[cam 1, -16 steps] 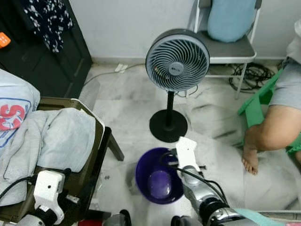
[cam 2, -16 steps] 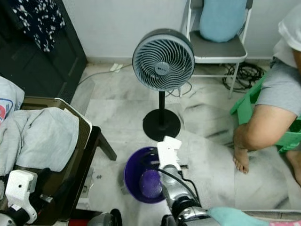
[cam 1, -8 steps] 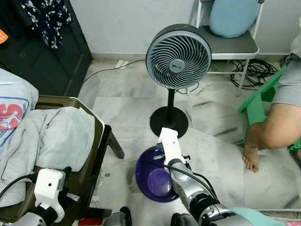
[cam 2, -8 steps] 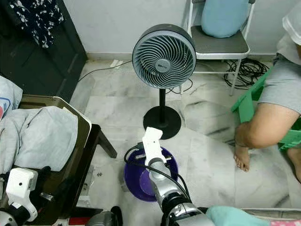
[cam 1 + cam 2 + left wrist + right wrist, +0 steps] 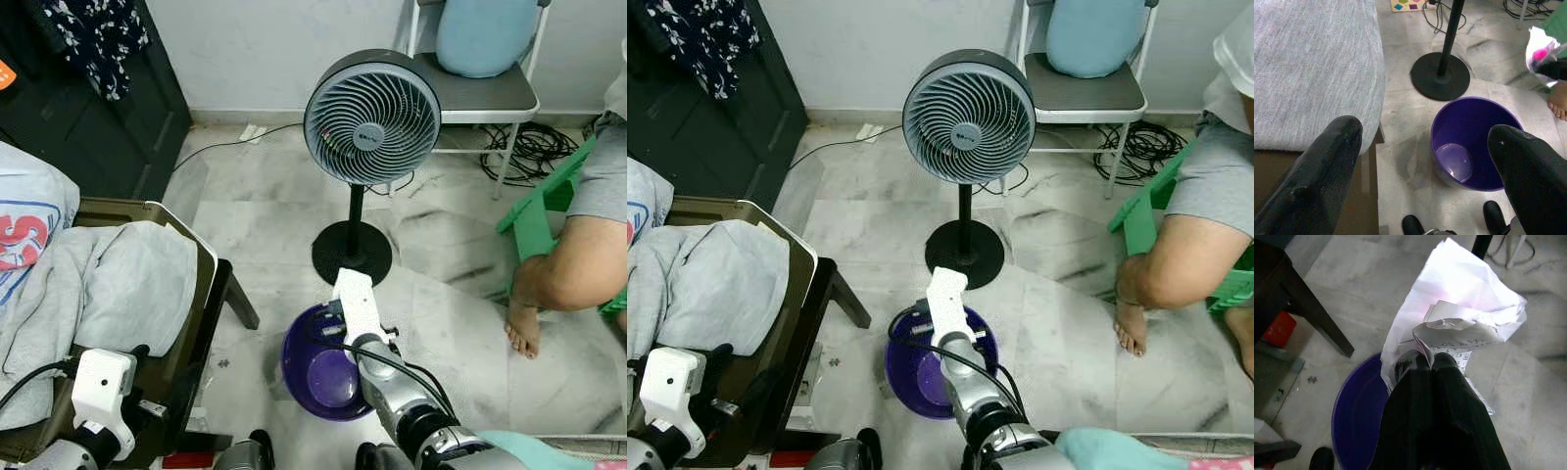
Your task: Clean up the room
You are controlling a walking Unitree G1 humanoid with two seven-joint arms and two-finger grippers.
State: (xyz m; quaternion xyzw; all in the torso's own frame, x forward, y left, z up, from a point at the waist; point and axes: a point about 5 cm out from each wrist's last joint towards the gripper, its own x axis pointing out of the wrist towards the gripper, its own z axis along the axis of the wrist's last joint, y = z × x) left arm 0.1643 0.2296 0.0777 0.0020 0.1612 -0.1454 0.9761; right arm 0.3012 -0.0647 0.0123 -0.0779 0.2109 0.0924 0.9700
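While your right gripper [image 5: 1432,363] stays pinched on the crumpled paper [image 5: 1459,318], it has swung in over the purple bin [image 5: 313,367]. You can likely release now. Your left gripper [image 5: 1425,147] hangs wide, idle.

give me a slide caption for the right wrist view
Right gripper pinching crumpled paper above the purple bin.

The right arm reaches forward and down with its right gripper [image 5: 1431,363] pressed closed, fingers [image 5: 1447,382] pinching a crumpled sheet between them, while the left gripper [image 5: 1425,147] hangs low at the robot's left side, its two black fingers [image 5: 1332,156] spread wide apart.
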